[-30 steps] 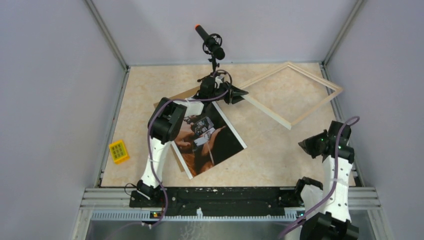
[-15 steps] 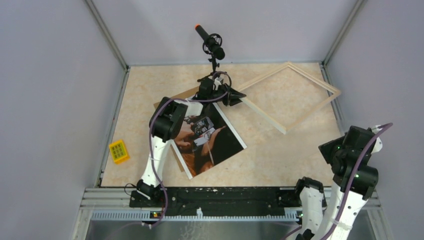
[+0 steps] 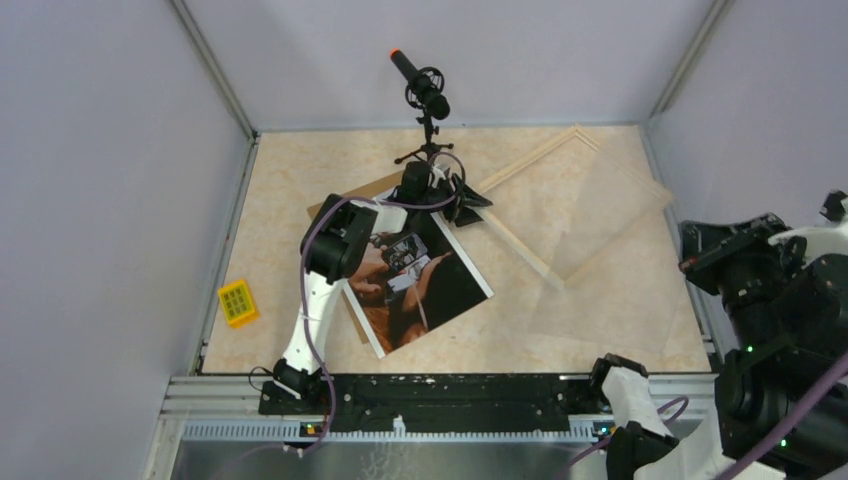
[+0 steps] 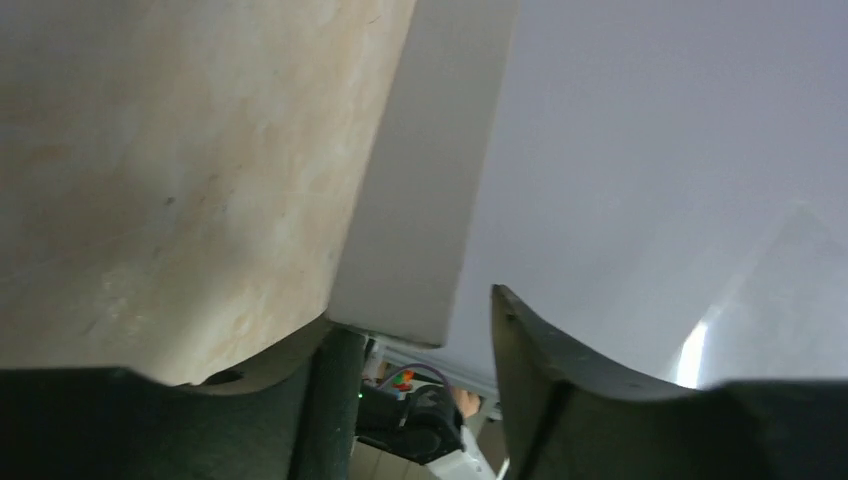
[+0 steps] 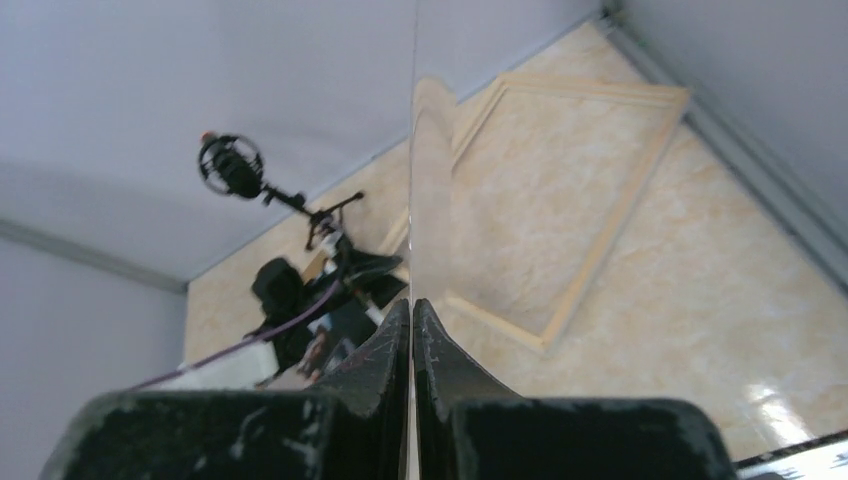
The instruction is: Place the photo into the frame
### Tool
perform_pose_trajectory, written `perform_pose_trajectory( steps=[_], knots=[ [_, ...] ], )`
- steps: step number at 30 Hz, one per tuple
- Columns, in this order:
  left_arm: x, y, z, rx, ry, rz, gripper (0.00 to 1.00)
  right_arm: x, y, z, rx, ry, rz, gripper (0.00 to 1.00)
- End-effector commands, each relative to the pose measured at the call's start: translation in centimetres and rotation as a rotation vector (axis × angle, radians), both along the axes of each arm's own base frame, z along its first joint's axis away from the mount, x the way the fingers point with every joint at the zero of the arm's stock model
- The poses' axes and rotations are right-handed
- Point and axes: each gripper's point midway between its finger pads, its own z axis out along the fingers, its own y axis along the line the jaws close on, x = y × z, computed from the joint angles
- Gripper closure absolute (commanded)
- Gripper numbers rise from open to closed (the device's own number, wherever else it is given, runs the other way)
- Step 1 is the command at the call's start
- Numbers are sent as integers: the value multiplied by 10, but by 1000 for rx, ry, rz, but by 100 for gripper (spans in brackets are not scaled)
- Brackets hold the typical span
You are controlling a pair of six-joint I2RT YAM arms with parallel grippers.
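The photo, a dark print with white margins, lies face up left of centre. The pale wood frame lies flat at the back right, its right part seen faintly through a clear pane. My left gripper is at the frame's left corner. In the left wrist view its jaws stand apart, and the end of a pale frame bar is just above the gap. My right gripper is raised high on the right, shut on the clear pane, which shows edge-on.
A brown board pokes out from under the photo's far-left side. A black microphone on a stand rises at the back, close to my left gripper. A small yellow block sits by the left wall. Grey walls enclose the table.
My right arm has swung up and toward the camera, lifting the clear pane off the frame. My left gripper's jaws have parted at the frame's corner. The frame shifted slightly.
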Motion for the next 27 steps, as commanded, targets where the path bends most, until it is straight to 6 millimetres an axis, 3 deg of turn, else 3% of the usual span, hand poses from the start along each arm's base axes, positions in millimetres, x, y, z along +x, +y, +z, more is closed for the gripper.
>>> perform_pose_trajectory(
  steps=[1,6,10,15,21,24,27],
  knots=[
    [-9,8,-4,32,36,-44,41,68,26,-10,141,54,283,100],
    [-8,27,10,132,-32,-36,19,121,30,-15,301,-39,388,100],
    [-18,50,18,152,-20,-32,2,163,16,-17,360,-90,380,100],
    [-27,84,42,195,-61,-10,2,214,4,-55,440,-20,372,100],
    [-34,111,116,217,-291,-20,2,267,-4,-82,478,-9,348,100],
    [-37,119,140,271,-421,-4,2,287,-28,-107,494,0,226,100],
    [-42,120,155,305,-522,-5,2,291,-55,-142,500,16,78,100]
  ],
)
